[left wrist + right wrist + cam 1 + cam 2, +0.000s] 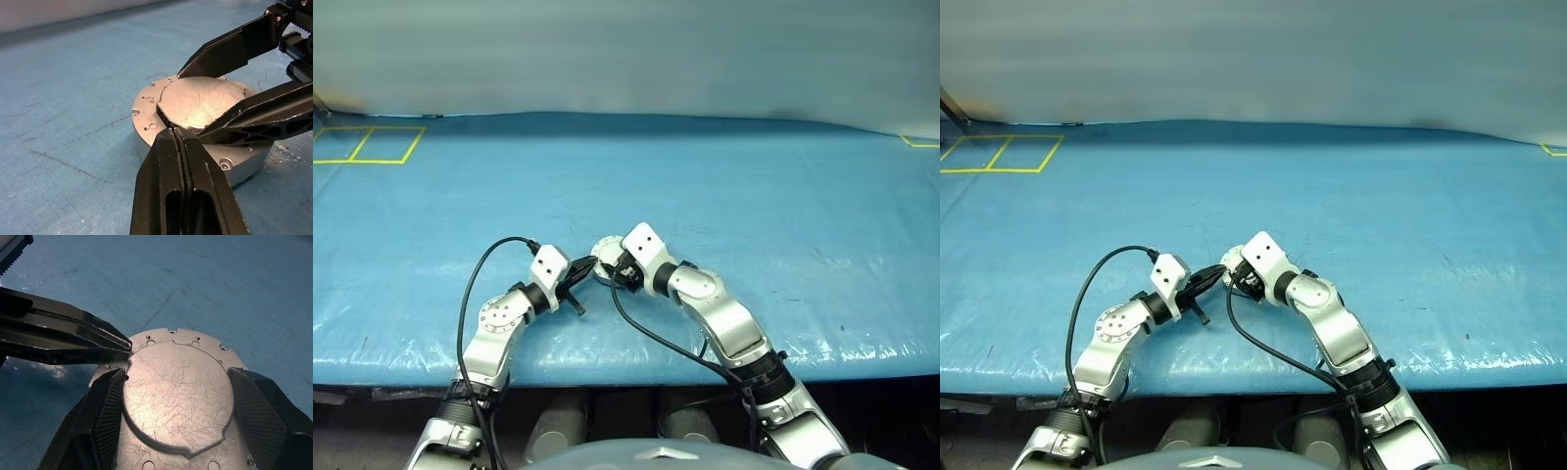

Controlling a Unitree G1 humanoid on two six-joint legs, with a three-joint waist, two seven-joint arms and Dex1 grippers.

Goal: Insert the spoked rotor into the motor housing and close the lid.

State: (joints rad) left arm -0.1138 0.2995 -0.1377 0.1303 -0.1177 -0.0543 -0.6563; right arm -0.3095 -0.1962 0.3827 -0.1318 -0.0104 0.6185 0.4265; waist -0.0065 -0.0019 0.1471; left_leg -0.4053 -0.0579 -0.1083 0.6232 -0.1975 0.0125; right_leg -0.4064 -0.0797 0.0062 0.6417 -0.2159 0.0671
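Observation:
The motor housing [146, 110] sits on the blue table close to the near edge, a short silver can with small holes around its rim. Its lid [176, 396] lies flat on top, plain scratched grey face up. My right gripper [176, 374] grips the housing across its top, one ribbed pad [110, 406] against each side of the lid. My left gripper [176, 131] is shut with nothing between its fingers, and its joined tips rest at the lid's edge on the housing's rim. The spoked rotor is hidden.
Blue sheeting [754, 196] covers the table and stretches far beyond the housing. Yellow tape squares [372, 145] mark the far left corner. The table's front edge [636, 367] runs just below both arms, and black cables loop from each wrist.

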